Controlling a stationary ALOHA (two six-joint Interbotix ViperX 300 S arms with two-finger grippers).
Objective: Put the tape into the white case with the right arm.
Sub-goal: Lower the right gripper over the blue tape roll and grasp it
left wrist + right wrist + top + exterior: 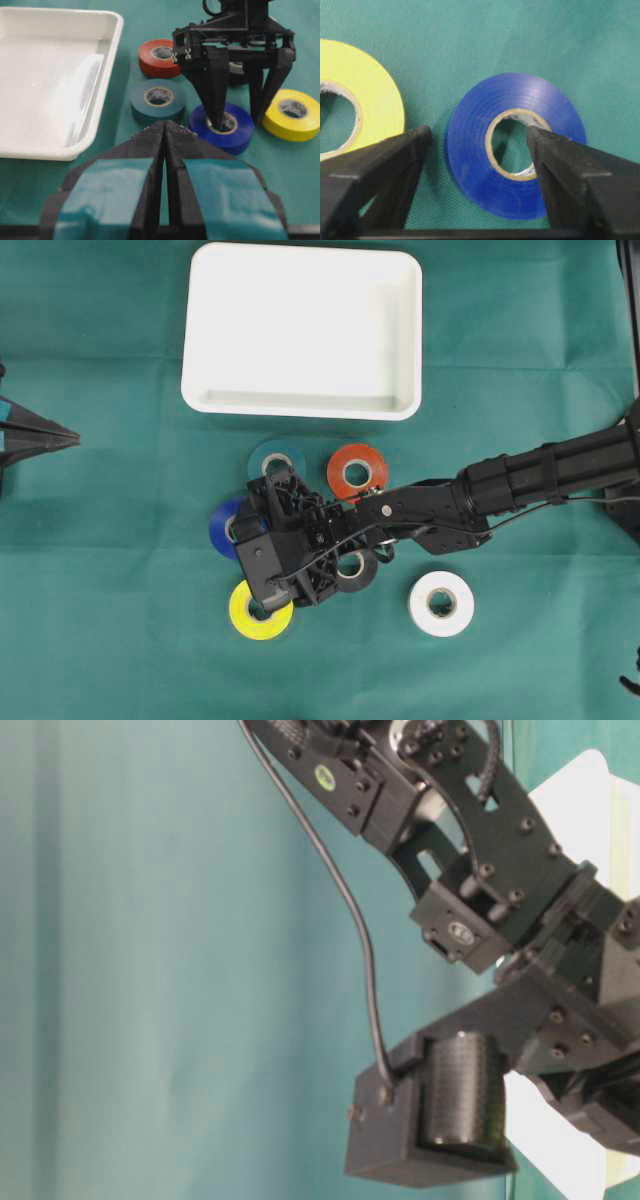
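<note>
Your right hand (477,137) is down over the blue tape (515,145), which lies flat on the green bench (120,620) just beside the yellow tape (355,95). One finger (555,165) has its tip inside the blue roll's core, the other (395,155) stands outside the roll, in the gap between blue and yellow. The jaws are part open and straddle one side of the ring; you cannot tell from these views whether the fingers press on it, so no grip shows yet, and the roll rests on the cloth.

From the left wrist view you see the same thing: one pointed finger in the hole of the blue tape, the other between it and the yellow one.

The white case (300,400) sits at the far side of the bench, well apart from the blue roll. Near the blue roll lie a teal tape (158,100) and a red tape (159,57); a black tape (352,570) is partly hidden under the arm, and a white tape (441,603) lies off to the right.

Your left hand (165,135) is at the left edge of the bench, its fingers pressed together on nothing
</note>
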